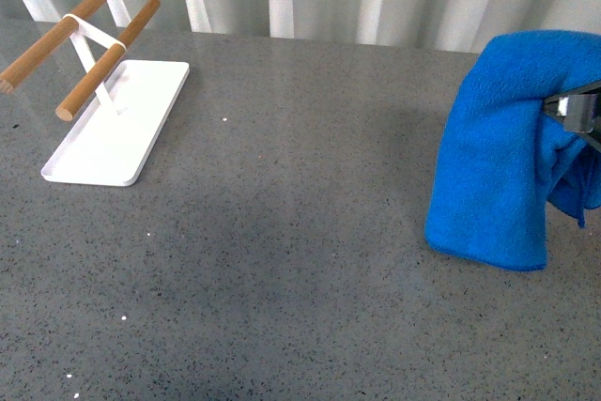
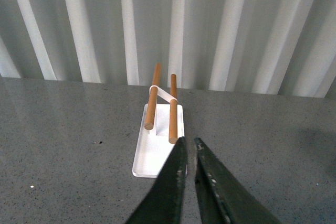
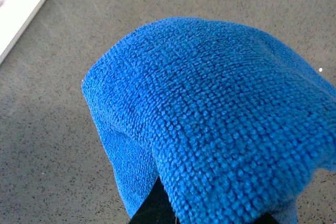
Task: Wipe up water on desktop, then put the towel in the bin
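Hanging from the right pincer, the towel is bright blue, thick and fluffy, folded over above the right side of the worktop. That pincer pinches it. The worktop is flat, grey and speckled like stone. The left pincer has dark pointed tips pressed almost together. A flat white tray with two round wooden rods sits far left.

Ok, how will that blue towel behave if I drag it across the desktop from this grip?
Probably floppy: the towel drapes in loose folds from the right gripper, its lower edge near or on the desktop. Its fluffy pile looks grippy, so it should drag rather than slide, and may bunch up.
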